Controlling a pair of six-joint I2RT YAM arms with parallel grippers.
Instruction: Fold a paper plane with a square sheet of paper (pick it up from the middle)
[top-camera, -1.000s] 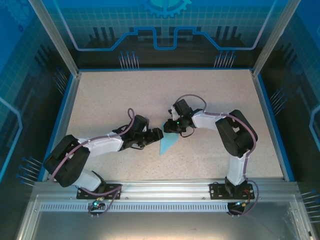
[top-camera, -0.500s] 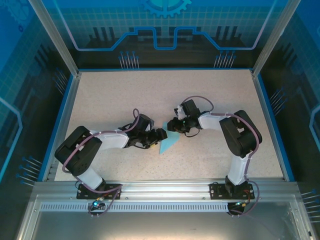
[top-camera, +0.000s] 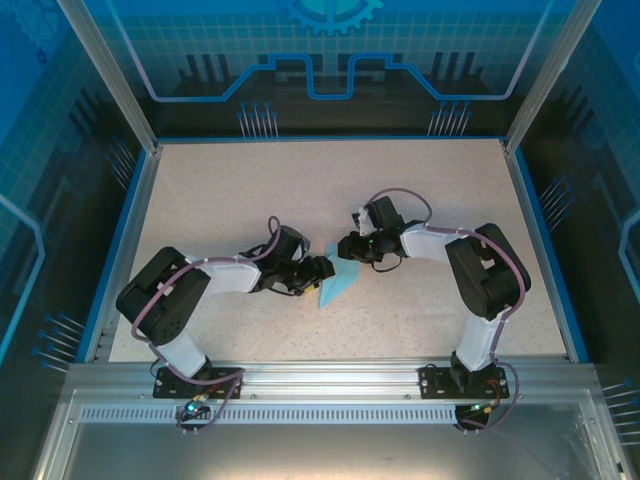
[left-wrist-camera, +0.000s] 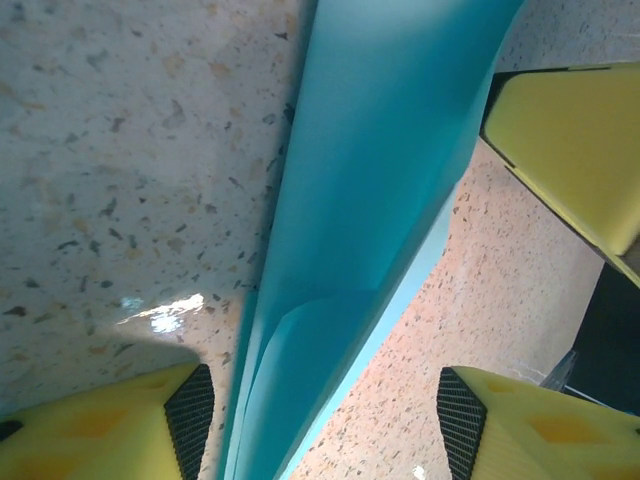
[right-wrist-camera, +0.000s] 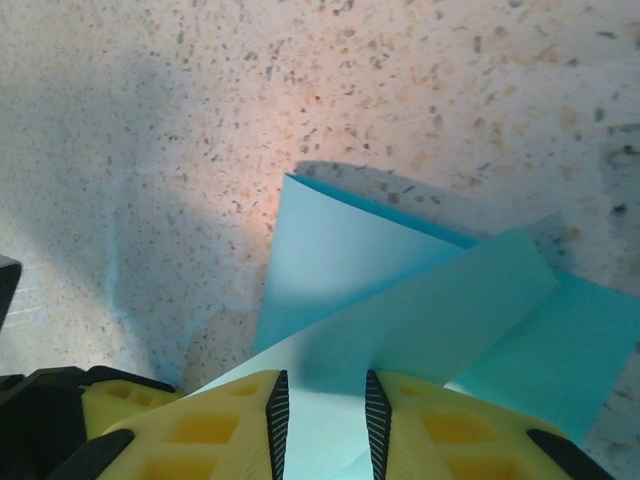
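Observation:
The light-blue sheet of paper (top-camera: 336, 286) lies mid-table, folded into a narrow pointed shape with layered flaps. My left gripper (top-camera: 319, 268) is at its left edge. In the left wrist view the folded paper (left-wrist-camera: 370, 200) runs between the black pads (left-wrist-camera: 190, 420), nearer the left one, with the left gripper (left-wrist-camera: 325, 420) open around it. My right gripper (top-camera: 347, 249) is at the paper's far end. In the right wrist view its jaws (right-wrist-camera: 322, 420) stand narrowly apart, tips down on the paper (right-wrist-camera: 350, 270). A darker flap (right-wrist-camera: 450, 310) ends at the fingertips.
The speckled table (top-camera: 250, 190) is bordered by a blue rim (top-camera: 130, 240) and aluminium frame posts. One yellow finger of the right gripper (left-wrist-camera: 565, 130) shows at the upper right of the left wrist view, close beside the paper.
My left arm has reached further right toward the paper and its jaws have narrowed. The right gripper has shifted slightly right; the paper has barely moved.

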